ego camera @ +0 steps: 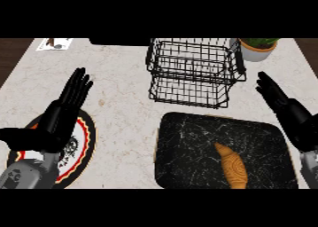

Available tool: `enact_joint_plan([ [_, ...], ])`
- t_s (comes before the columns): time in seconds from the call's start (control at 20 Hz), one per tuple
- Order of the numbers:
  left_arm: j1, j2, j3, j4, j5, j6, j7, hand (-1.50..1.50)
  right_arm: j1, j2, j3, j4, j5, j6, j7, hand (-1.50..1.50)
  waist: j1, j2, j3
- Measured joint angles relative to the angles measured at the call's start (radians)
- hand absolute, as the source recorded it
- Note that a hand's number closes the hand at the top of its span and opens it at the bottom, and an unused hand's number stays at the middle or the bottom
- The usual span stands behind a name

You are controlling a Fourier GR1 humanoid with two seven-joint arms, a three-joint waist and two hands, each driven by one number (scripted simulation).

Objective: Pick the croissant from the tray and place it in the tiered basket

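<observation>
Now the croissant (232, 166) lies on the tray (187, 146) at the frame's lower right, probably light and flaky, so I want my right hand (293, 116), fingers straight and empty like the left hand (60, 117), to take its thick middle gently.

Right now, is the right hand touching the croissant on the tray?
Apart. The head view shows the right hand open at the tray's right edge, with a stretch of bare dark tray between it and the croissant.

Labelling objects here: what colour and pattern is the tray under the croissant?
The tray is black with white veins; head view.
</observation>
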Motion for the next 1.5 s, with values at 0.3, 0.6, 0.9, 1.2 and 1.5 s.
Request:
enact_joint_plan([
  [0.3, 0.139, 0.01, 0.011, 0.104, -0.06, 0.093, 0.022, 0.0, -0.017, -0.066, -0.083, -0.152, 0.129, -0.113, -0.048, 1.5, -0.041, 0.014, 0.012],
  [0.6, 0.248, -0.007, 0.01, 0.18, -0.076, 0.159, 0.044, 0.0, 0.107, 0.003, -0.283, -0.16, 0.225, -0.44, -0.036, -1.5, -0.103, 0.014, 0.016],
  [0.9, 0.275, -0.041, -0.018, 0.189, -0.116, 0.189, 0.04, 0.0, 0.413, 0.101, -0.25, -0.49, 0.311, -0.549, -0.064, -1.5, -0.08, 0.019, 0.017],
  [1.2, 0.278, -0.064, -0.031, 0.188, -0.141, 0.208, 0.026, 0.0, 0.647, -0.027, -0.149, -0.66, 0.458, -0.452, 0.146, -1.5, -0.066, 0.024, 0.014],
  [1.5, 0.263, -0.062, -0.037, 0.189, -0.154, 0.203, 0.034, 0.0, 0.764, -0.196, -0.109, -0.746, 0.622, -0.334, 0.39, -1.5, -0.048, 0.031, 0.01],
])
